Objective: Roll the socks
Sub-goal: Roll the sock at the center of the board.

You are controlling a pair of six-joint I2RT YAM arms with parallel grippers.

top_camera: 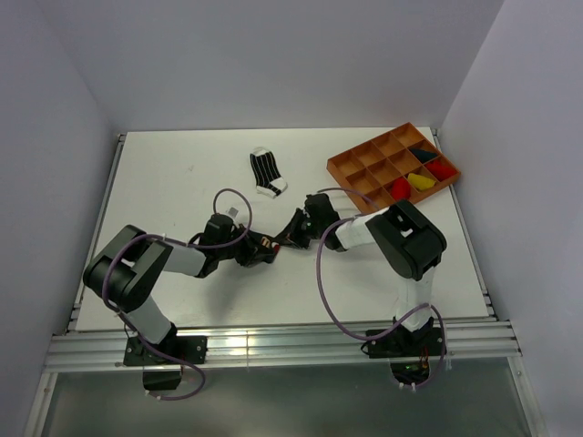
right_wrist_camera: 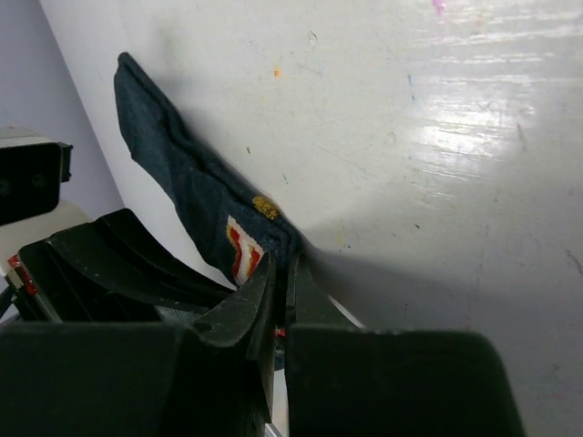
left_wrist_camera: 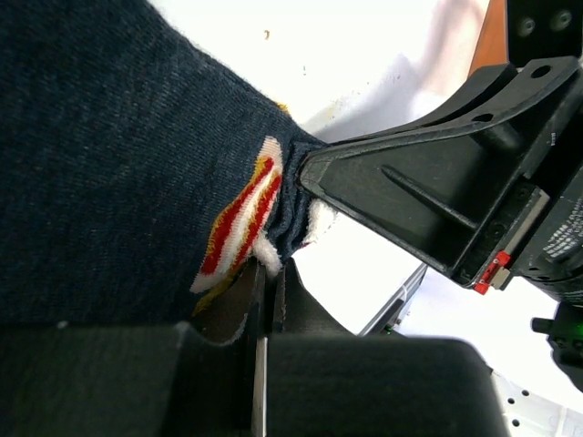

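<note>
Both grippers meet at the table's middle, each shut on the dark navy sock (top_camera: 270,244). In the left wrist view the navy sock (left_wrist_camera: 118,155) fills the left side; its red, white and yellow cuff patch sits at my left gripper (left_wrist_camera: 271,273), and the right gripper's fingers (left_wrist_camera: 410,191) pinch the same edge. In the right wrist view the sock (right_wrist_camera: 182,182) is pinched in my right gripper (right_wrist_camera: 281,273) at its cuff. The black-and-white striped sock (top_camera: 266,173) lies flat behind them. My left gripper (top_camera: 260,248) and right gripper (top_camera: 290,233) are close together. The red sock is not seen loose.
An orange compartment tray (top_camera: 364,164) stands at the back right, holding red, yellow and dark rolled bundles. Purple cables loop over both arms. Grey walls close in the table on three sides.
</note>
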